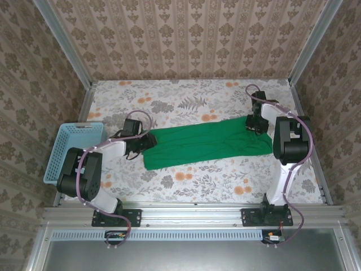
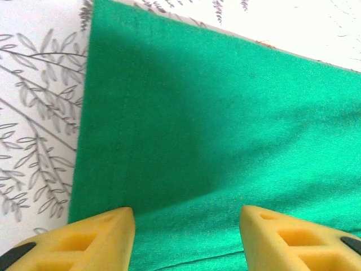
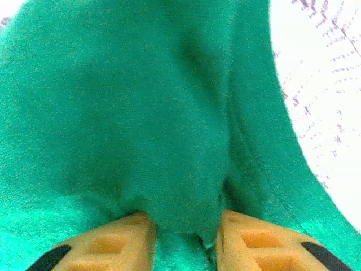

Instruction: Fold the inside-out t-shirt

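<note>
The inside-out t-shirt (image 1: 203, 144), plain bright green, lies folded into a long band across the middle of the flowered table. My left gripper (image 1: 148, 141) rests at the band's left end. In the left wrist view its yellow fingers stand apart, so the left gripper (image 2: 187, 226) is open over flat cloth (image 2: 214, 130) beside a straight hem. My right gripper (image 1: 255, 127) is at the band's right end. In the right wrist view the right gripper (image 3: 186, 234) is part open, with a bunched fold of green cloth (image 3: 169, 141) between its fingers.
A light-blue plastic basket (image 1: 76, 144) stands at the table's left edge beside the left arm. Patterned walls close off the back and both sides. A metal rail (image 1: 192, 214) carries both arm bases at the near edge.
</note>
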You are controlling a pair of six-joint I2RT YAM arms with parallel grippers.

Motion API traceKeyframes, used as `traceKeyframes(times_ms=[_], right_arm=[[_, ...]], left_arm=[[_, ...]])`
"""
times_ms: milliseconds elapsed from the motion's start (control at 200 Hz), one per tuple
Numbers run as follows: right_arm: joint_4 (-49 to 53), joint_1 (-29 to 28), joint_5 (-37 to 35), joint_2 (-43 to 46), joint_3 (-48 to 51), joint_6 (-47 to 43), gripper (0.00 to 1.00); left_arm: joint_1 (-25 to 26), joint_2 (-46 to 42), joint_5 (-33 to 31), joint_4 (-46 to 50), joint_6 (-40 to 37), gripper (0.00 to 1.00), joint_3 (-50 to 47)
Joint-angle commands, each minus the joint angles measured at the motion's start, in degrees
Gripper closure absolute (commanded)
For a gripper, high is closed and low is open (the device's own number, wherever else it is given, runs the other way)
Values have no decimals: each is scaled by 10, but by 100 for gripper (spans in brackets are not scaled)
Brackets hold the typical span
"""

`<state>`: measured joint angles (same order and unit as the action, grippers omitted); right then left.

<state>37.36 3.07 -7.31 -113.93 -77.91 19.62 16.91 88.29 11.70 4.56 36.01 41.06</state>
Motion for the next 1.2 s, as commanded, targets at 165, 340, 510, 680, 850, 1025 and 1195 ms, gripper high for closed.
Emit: traceKeyframes(times_ms=[165, 340, 510, 680, 850, 1025, 1195], right_arm=[[-32, -8, 76, 153, 129, 64, 50], [-63, -13, 75, 263, 215, 111, 35], [-24, 27, 27, 256, 182, 95, 19], [-31, 51, 21, 225, 171, 94, 16], [-36, 53, 23, 211, 169, 98, 11], [-34, 57, 25, 189, 157, 96, 8], [-38, 55, 48, 176, 159, 88, 3]], left_arm=[[-52, 4, -25, 60, -20, 46, 17], [-72, 13, -33, 79, -22, 47, 48], [1, -37, -92, 138, -25, 47, 99], [103, -63, -79, 112, 39, 46, 90], [180, -18, -70, 60, 94, 46, 71], [179, 29, -58, 29, 105, 47, 37], [116, 18, -56, 20, 85, 47, -25]])
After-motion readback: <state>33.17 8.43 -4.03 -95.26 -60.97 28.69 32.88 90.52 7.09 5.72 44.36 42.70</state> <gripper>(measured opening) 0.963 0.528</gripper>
